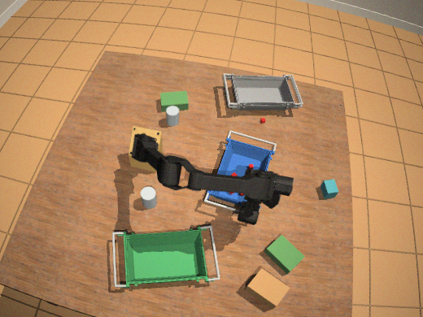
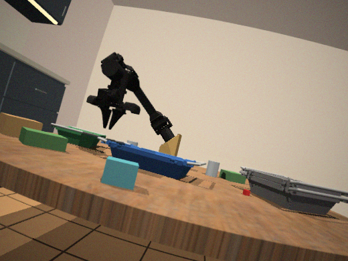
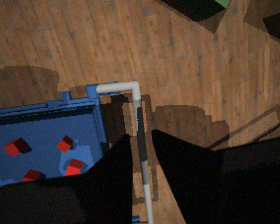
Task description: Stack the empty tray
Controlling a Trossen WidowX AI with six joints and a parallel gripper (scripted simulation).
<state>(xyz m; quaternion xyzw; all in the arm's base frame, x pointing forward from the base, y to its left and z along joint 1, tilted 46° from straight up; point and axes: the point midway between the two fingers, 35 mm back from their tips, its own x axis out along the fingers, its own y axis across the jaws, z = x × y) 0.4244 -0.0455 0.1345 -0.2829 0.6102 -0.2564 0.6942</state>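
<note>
The loaded blue tray (image 1: pixel 249 146) (image 2: pixel 144 156) (image 3: pixel 75 103) stands on the table with small red blocks (image 1: pixel 250 166) (image 3: pixel 16 147) inside. Its far bar (image 1: pixel 253 137) (image 2: pixel 201 164) and near bar (image 1: pixel 220 205) (image 3: pixel 147 200) are swung out over the ends. A green tray (image 1: pixel 163 241) (image 2: pixel 78 136) and a grey tray (image 1: pixel 260 106) (image 2: pixel 281 193) are empty, bars out. My gripper (image 2: pixel 107 128) (image 3: pixel 140 137) points down above the near bar, open a little and empty. The bar shows below, between the fingertips. The arm hides part of the blue tray in the top view.
Two grey cylinders (image 1: pixel 172 116) (image 1: pixel 148 197) stand near the arm base. Green blocks (image 1: pixel 174 101) (image 1: pixel 285 254), an orange block (image 1: pixel 268 288), a teal block (image 1: pixel 329 188) (image 2: pixel 120 172) and a loose red block (image 1: pixel 263 120) (image 2: pixel 246 192) lie around the trays.
</note>
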